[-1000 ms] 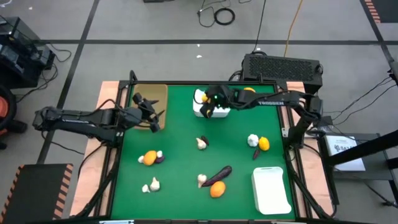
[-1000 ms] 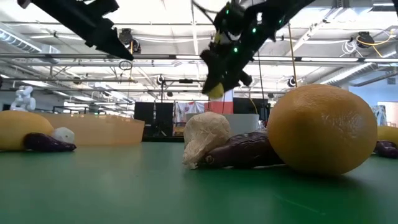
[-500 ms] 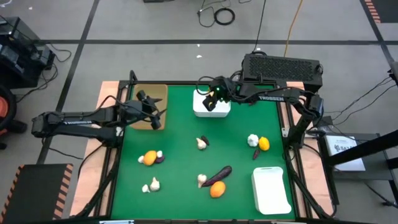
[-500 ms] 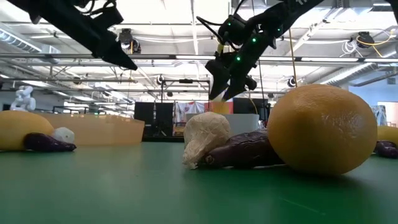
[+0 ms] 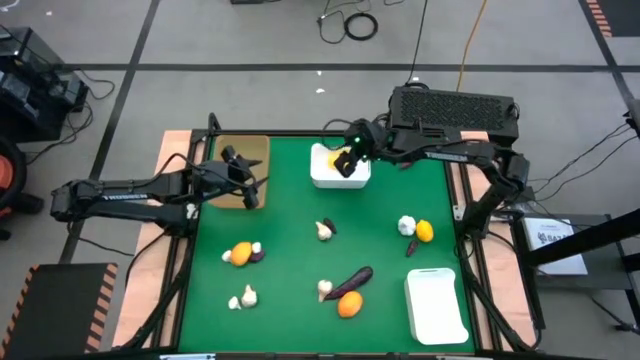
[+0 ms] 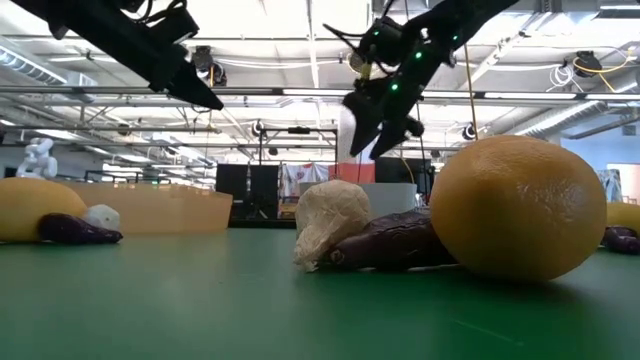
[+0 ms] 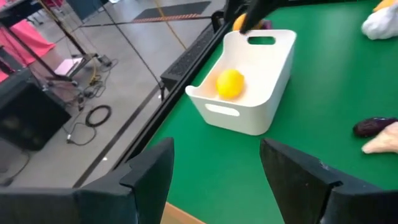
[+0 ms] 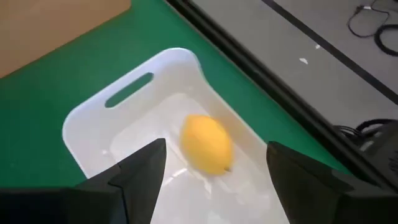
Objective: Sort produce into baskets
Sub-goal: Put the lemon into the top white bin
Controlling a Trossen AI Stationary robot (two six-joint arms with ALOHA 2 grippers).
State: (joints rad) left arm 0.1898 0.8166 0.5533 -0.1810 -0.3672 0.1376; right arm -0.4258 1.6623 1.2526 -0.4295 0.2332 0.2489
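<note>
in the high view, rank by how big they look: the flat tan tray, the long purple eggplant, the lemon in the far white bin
1. Flat tan tray, partly hidden under the left arm
2. Long purple eggplant
3. Yellow lemon in the far white bin, partly covered by the right gripper

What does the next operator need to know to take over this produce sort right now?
Right gripper: open, empty, above the white bin at the table's far edge.
Left gripper: open, empty, hovering by the tan tray at far left.
Done: one yellow lemon lies in that white bin.
Left: the tan tray and the second white bin at near right hold nothing visible. Still on the mat: the eggplant, three orange fruits, garlic bulbs and small purple pieces.
</note>
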